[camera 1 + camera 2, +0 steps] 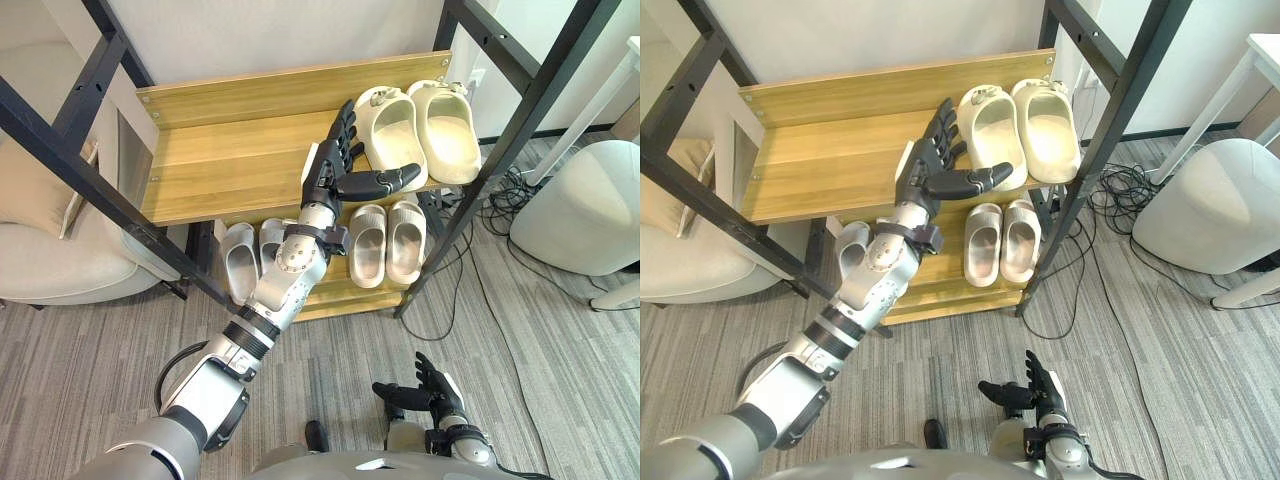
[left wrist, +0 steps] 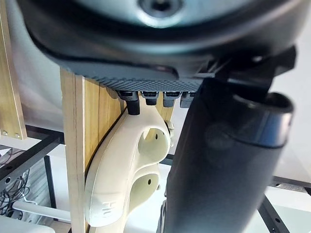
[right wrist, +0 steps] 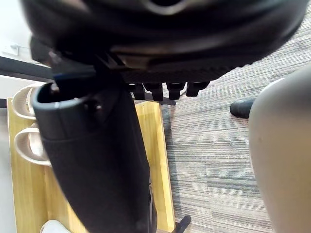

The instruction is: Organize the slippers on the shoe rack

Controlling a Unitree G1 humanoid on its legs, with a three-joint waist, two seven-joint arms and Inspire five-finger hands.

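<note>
"Slippers first: where did they sit?"

"All on the rack. The cream pair stood side by side at the right end of the top shelf. On the lower shelf, the beige pair stood to the right and the grey pair to the left, partly behind the left arm."

"And the hands?"

"The left hand reached over the top shelf just beside the cream pair. Its fingers were straight and its thumb stuck out toward the slippers, and it clasped nothing. From the wrist, one fingertip seemed to rest against the nearer slipper's rim, though I could not be sure of contact. The right hand hung low over the floor, with its fingers loosely spread and nothing in it."

"How would those slippers handle?"

"I judged them to be moulded foam: light, springy rather than stiff, and not fragile. The surface looked smooth, so a shallow pinch could slip, and a hard squeeze would only buckle the upper."

"Where would you take hold?"

"Across the band over the toes, with the thumb on one side and the fingers on the other, or with the fingers hooked into the opening at the heel. Being so light, a slipper would also slide easily on the wood, so a nudge with flat fingers against its side looked enough to straighten one."

"Any risk?"

"A push on one slipper would likely shift its touching partner, and the pair stood close to the shelf's front edge."
</note>
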